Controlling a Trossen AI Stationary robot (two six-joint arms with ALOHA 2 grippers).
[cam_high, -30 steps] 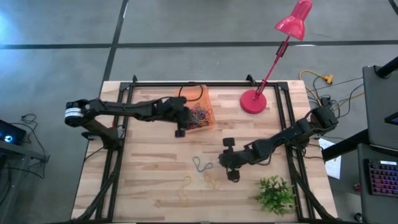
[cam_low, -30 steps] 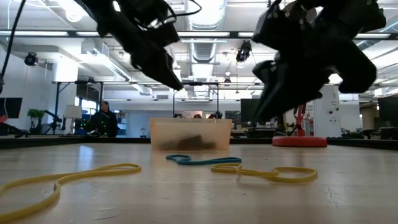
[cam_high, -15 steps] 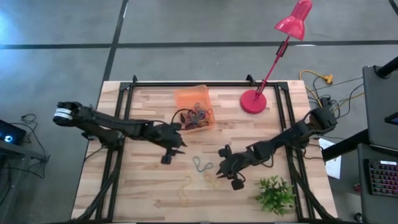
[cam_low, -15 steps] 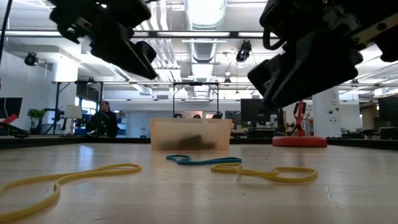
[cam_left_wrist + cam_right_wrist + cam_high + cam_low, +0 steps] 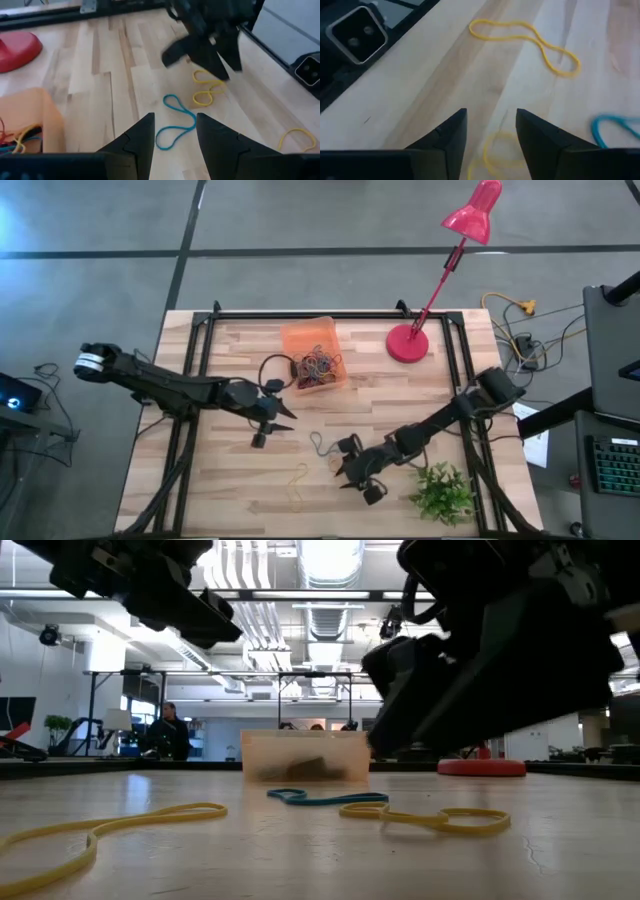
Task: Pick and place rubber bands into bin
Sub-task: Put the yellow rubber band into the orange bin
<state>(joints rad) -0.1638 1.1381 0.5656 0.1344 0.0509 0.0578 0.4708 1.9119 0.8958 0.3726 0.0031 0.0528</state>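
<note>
— Where do the rubber bands lie?

— A tangle of them (image 5: 318, 367) sits inside the bin (image 5: 300, 340), the translucent orange container toward the far side of the tabletop (image 5: 230, 480), just left of the red lamp base (image 5: 407, 343). Three more lie loose nearer the front: a blue band (image 5: 322, 445) near the middle, a yellow band (image 5: 204, 89) just beside it, and a second yellow band (image 5: 297, 485) closer to the front edge. In the low view the blue one (image 5: 325, 797) lies in front of the bin (image 5: 305, 755).

— And the left gripper?

— The left gripper (image 5: 266, 425) hangs above the tabletop, between the bin and the blue band. Its wrist view shows the two fingers (image 5: 137, 140) spread apart with nothing between them, the blue band (image 5: 175, 122) just past the tips.

— The right gripper?

— The right gripper (image 5: 357, 477) is low over the front of the tabletop, right beside the blue band and the near yellow band. Its fingers (image 5: 445, 137) are also parted and bare, one yellow loop (image 5: 500, 149) showing on the wood between them and the longer yellow band (image 5: 525, 42) farther ahead.

— Anything else nearby?

— A small green plant (image 5: 442, 492) stands at the front right corner, beside the right arm. A black cable loop (image 5: 275, 370) hangs at the bin's left side.
</note>
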